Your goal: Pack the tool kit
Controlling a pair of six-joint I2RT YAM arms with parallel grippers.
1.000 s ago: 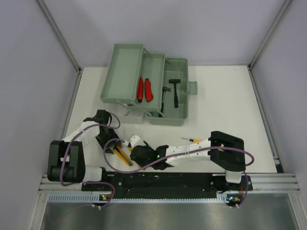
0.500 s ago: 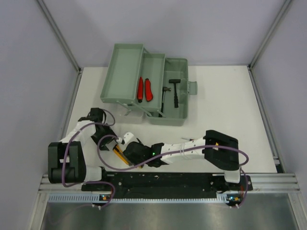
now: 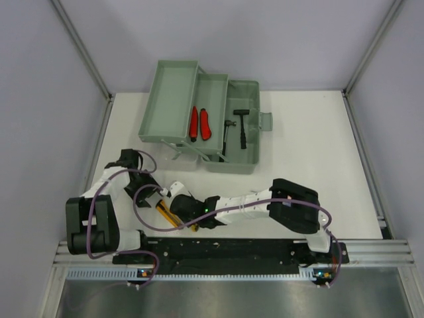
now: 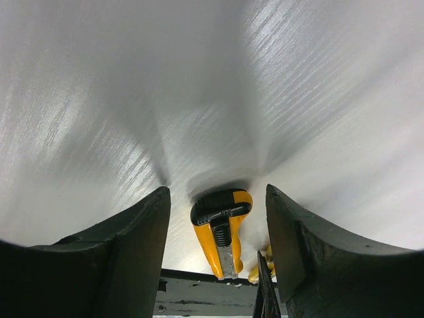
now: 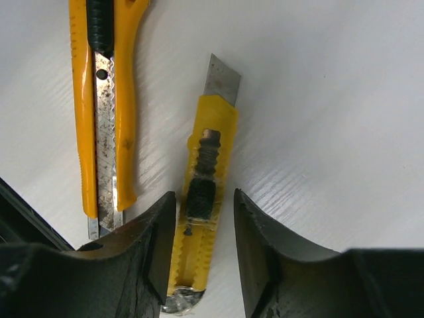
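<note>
From above: the sage-green toolbox [image 3: 248, 149] stands open at the far side of the worktop [image 3: 311, 152], trays fanned out. Red pliers [image 3: 201, 124] lie in the middle tray and two small hammers [image 3: 242, 129] in the base. Both arms bend in toward the near left, well apart from the box, and the right arm hides most of what lies beneath it.

Left wrist: the left claw [image 4: 217, 193] hangs with its fingers spread wide and gripping nothing. Between them, flat on the worktop, lies the black-capped butt of the long yellow knife [image 4: 218, 228]. A scrap of yellow beside it is possibly the second knife.

Right wrist: the right claw [image 5: 203, 199] straddles the small yellow knife [image 5: 205, 199], jaws parted and close along each flank. Whether the pads touch it yet is hard to tell. The long knife lies just beside it, on its left in this view.

The small knife looks light and stiff, and its plastic shell is likely slick. Its bare blade tip makes the ribbed slider at mid-body the safest place to pinch, squarely across the narrow width.

Only the overhead view shows the toolbox and the stretch of worktop the knives must cross. Only the right wrist view shows the exposed blade and the spotted metal strip of the long knife.
</note>
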